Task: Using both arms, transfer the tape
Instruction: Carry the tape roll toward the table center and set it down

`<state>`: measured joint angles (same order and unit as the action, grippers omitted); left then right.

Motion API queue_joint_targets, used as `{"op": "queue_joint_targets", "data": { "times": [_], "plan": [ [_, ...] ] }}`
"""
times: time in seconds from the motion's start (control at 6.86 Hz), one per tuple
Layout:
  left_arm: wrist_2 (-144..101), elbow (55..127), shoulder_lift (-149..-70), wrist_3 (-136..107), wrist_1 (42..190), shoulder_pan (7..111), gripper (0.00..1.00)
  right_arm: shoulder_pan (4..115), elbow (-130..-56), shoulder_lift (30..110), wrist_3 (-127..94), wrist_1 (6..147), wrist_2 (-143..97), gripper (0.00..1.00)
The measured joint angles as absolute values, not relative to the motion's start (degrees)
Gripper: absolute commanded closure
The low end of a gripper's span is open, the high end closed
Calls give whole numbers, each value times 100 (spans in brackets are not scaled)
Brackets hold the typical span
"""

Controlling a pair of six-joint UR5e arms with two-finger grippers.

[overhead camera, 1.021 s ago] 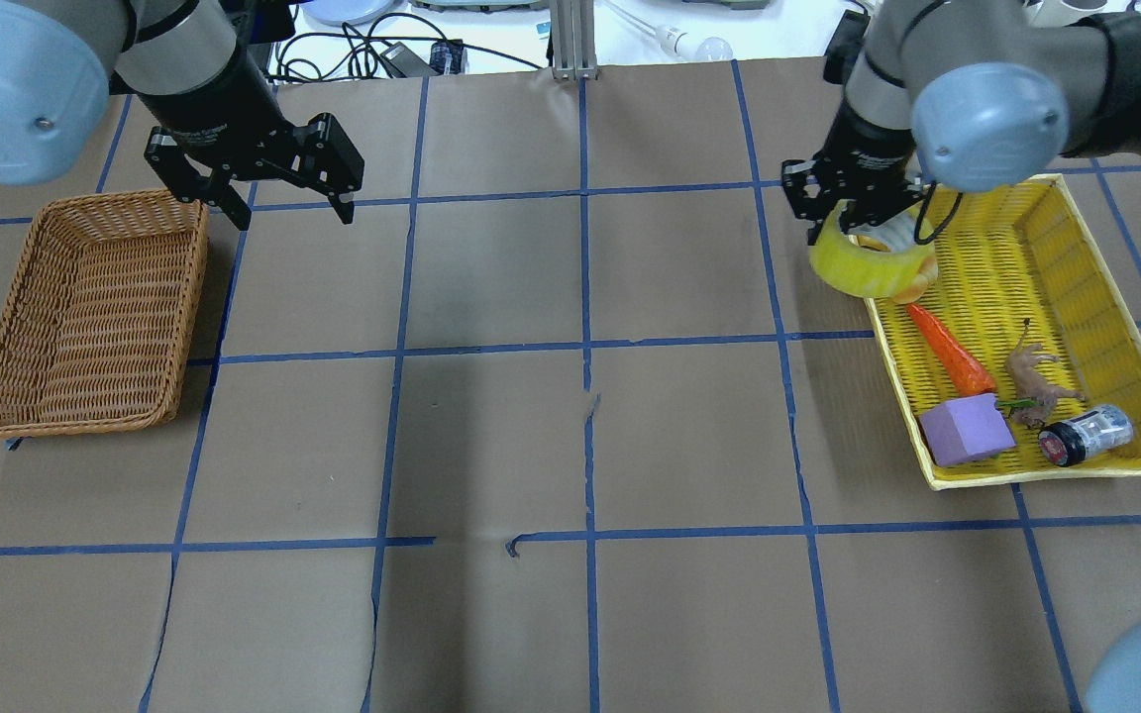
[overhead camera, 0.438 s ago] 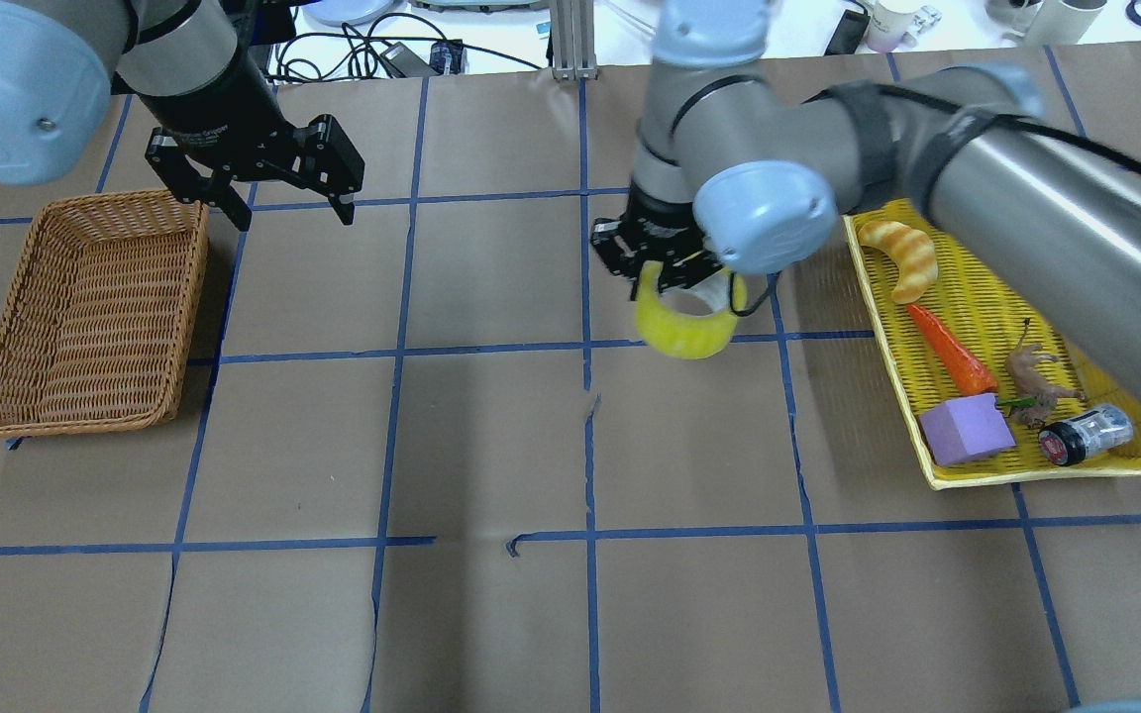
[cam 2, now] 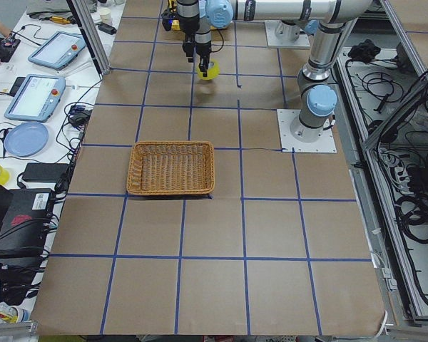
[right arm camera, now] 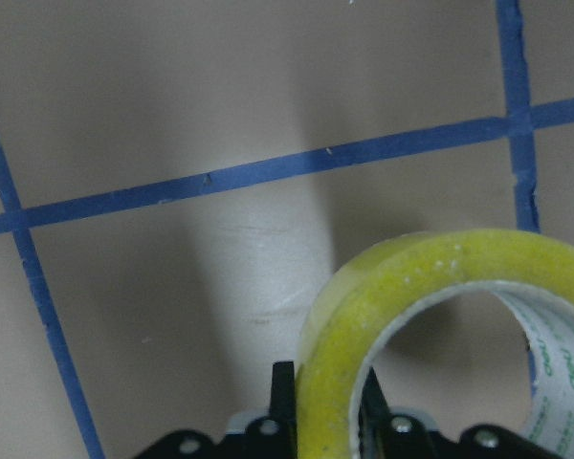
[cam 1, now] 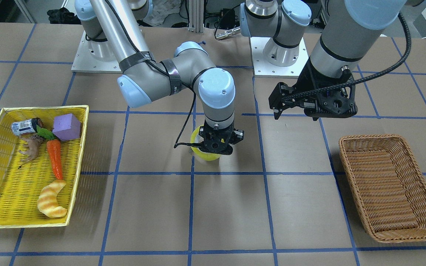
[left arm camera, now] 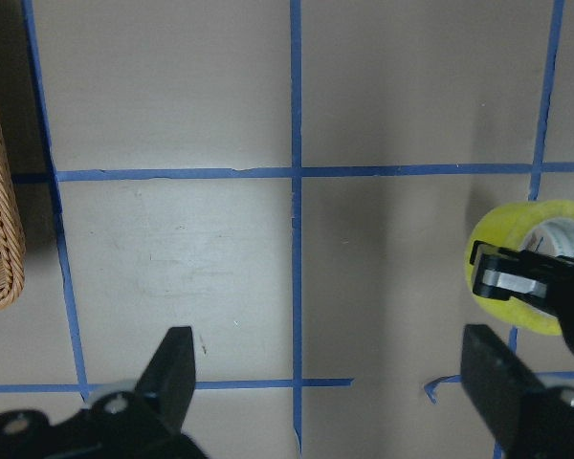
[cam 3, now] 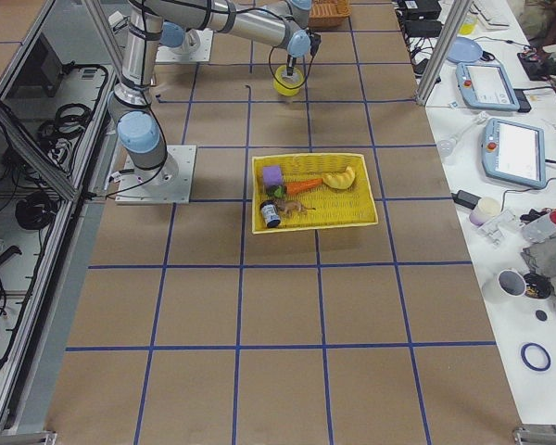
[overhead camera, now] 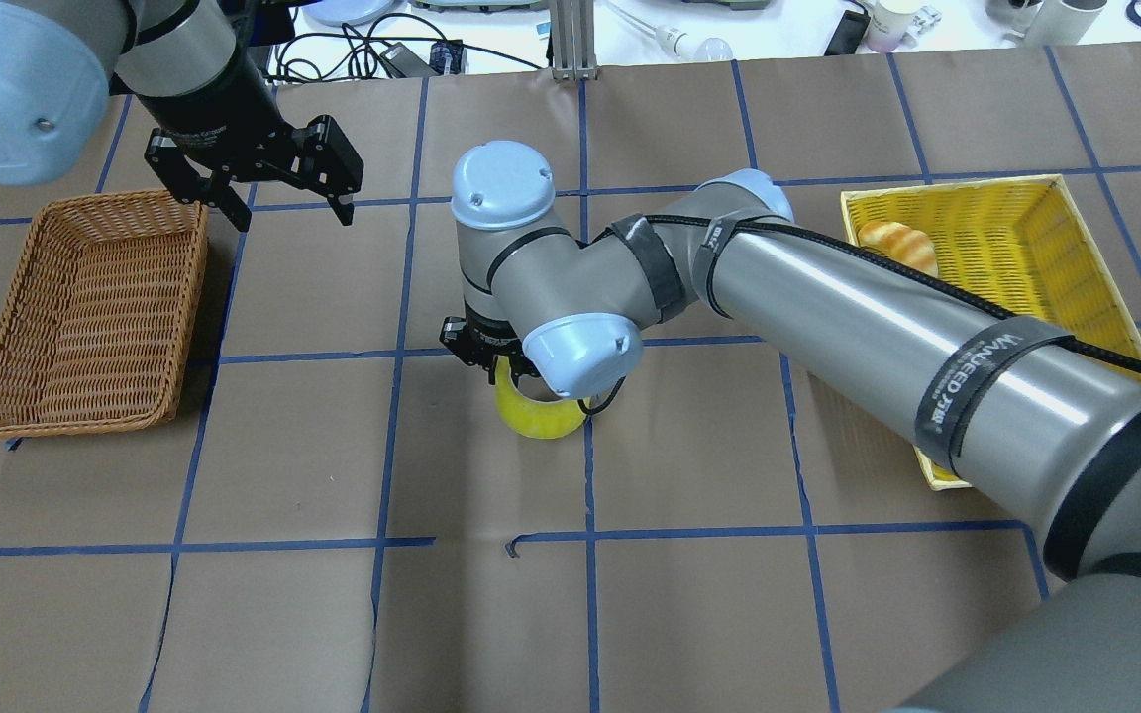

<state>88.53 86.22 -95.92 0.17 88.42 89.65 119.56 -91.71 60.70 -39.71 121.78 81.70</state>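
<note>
Overhead exterior view, from left to right: a brown wicker basket sits on the counter at the far left. The left gripper hangs in the air just past the basket's far right corner. Its two black fingers are spread wide apart and it holds nothing.

In the middle is the tape, a yellow roll with a whitish ring inside. It is held flat, with its hole facing up, close to where two blue lines cross. The right gripper points down and is clamped on the wall of the roll, with one finger inside the ring and one outside. The roll is very low over the counter. I cannot tell if it touches.

The big grey right arm reaches across from the right side. Behind it, at the far right, is a yellow tray with a croissant toy in its far corner. The tape is well apart from both the basket and the tray.
</note>
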Motion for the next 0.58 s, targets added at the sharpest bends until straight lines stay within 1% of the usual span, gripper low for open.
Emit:
{"op": "queue_joint_targets", "data": {
  "times": [0.15, 0.29, 0.58],
  "plan": [
    [8848, 8625, -9595, 17, 8842, 8965, 0, 12018, -9172, 6044, -4008, 12228, 8168, 8],
    [8851, 8628, -9596, 18, 8842, 8965, 0, 12058, -9163, 6081, -4070, 12245, 8176, 0],
    [8866, 8642, -9603, 18, 8848, 8965, 0, 11968, -9142, 6365, -3969, 12209, 8261, 0]
  ]
}}
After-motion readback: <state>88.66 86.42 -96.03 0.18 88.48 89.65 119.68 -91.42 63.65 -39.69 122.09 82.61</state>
